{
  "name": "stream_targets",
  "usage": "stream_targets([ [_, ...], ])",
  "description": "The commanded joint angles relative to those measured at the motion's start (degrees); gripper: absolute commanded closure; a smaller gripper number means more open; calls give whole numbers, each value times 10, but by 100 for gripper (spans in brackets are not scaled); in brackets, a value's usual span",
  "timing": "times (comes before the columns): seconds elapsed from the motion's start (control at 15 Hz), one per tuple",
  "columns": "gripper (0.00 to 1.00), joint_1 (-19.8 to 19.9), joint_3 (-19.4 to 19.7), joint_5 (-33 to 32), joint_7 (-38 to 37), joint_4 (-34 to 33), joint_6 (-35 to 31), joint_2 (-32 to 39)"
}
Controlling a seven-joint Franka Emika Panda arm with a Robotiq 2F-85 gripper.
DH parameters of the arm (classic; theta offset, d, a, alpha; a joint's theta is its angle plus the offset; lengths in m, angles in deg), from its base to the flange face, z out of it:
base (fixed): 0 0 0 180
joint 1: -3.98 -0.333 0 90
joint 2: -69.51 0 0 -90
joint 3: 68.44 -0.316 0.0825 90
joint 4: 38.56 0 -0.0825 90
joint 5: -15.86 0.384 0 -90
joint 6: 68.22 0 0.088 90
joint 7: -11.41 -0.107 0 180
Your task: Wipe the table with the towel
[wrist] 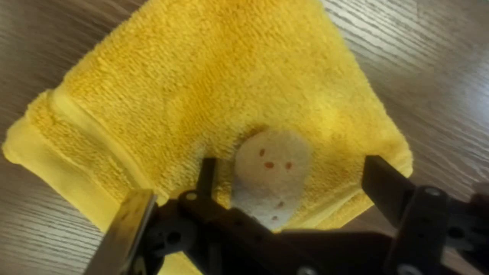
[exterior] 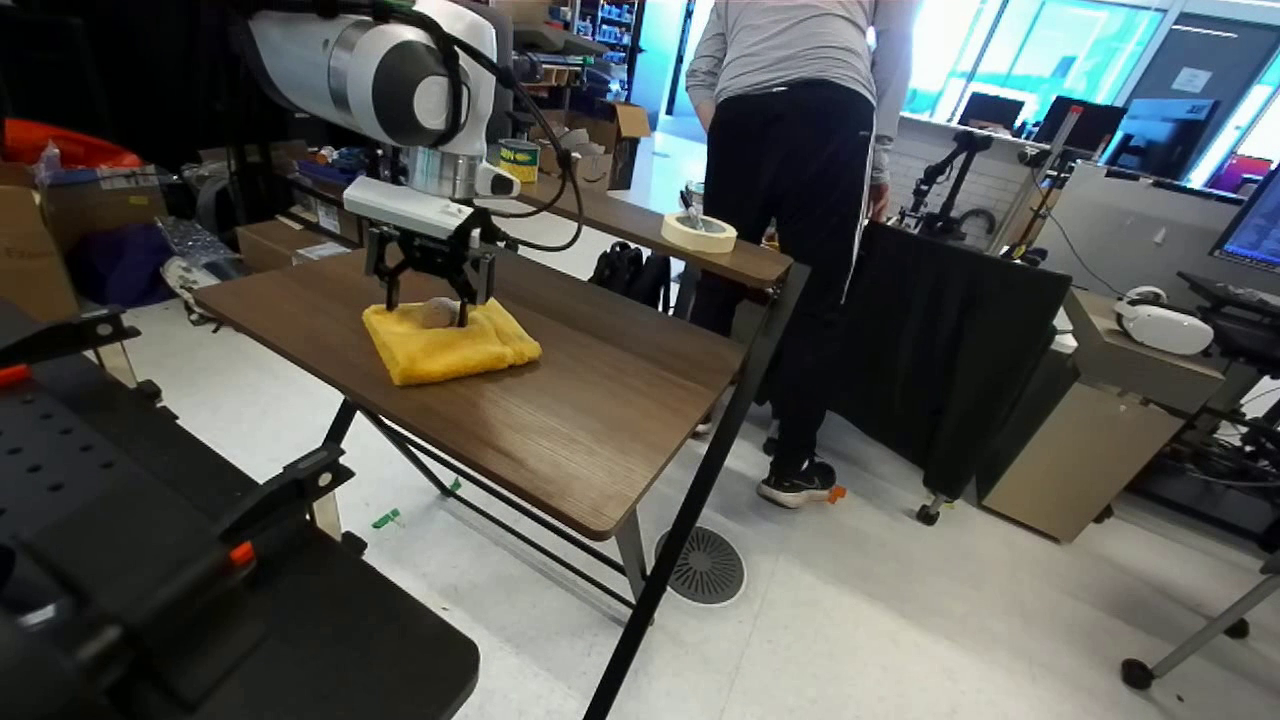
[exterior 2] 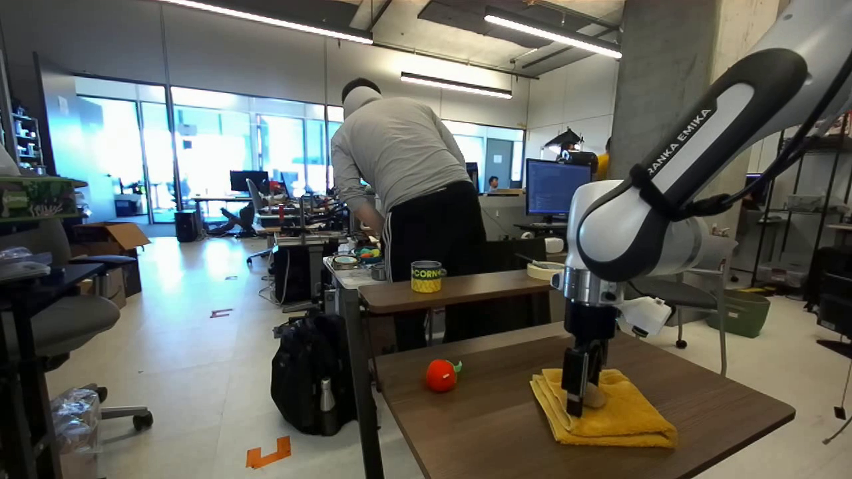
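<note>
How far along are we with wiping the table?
So far: the folded towel lies on the table, with the gripper positioned over it.
In hand: nothing gripped; the open jaws stand either side of a beige spotted object resting on the towel.
Left, probably: moving that object off, gripping the towel and wiping. These views don't show whether any wiping is done.

Corn can (exterior 2: pixel 426 284), tape roll (exterior: pixel 697 238), black backpack (exterior 2: pixel 307 382), perhaps a red toy fruit (exterior 2: pixel 440 376)

Both exterior views see the table (exterior: pixel 590 420) and towel (exterior: pixel 442 352) from farther back; the wrist view looks down, up close.
</note>
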Motion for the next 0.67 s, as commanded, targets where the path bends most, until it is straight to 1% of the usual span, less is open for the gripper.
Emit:
stream_targets([
  [0.0, 36, -19, 9, -21, -23, -49, 24, 28],
  [0.07, 48, -20, 9, -23, -23, -51, 28, 28],
  [0.4, 94, -20, 12, -28, -25, -47, 37, 0],
  [0.47, 100, -21, 13, -29, -27, -44, 33, -6],
  [0.6, 100, -24, 10, -33, -28, -36, 31, -21],
])
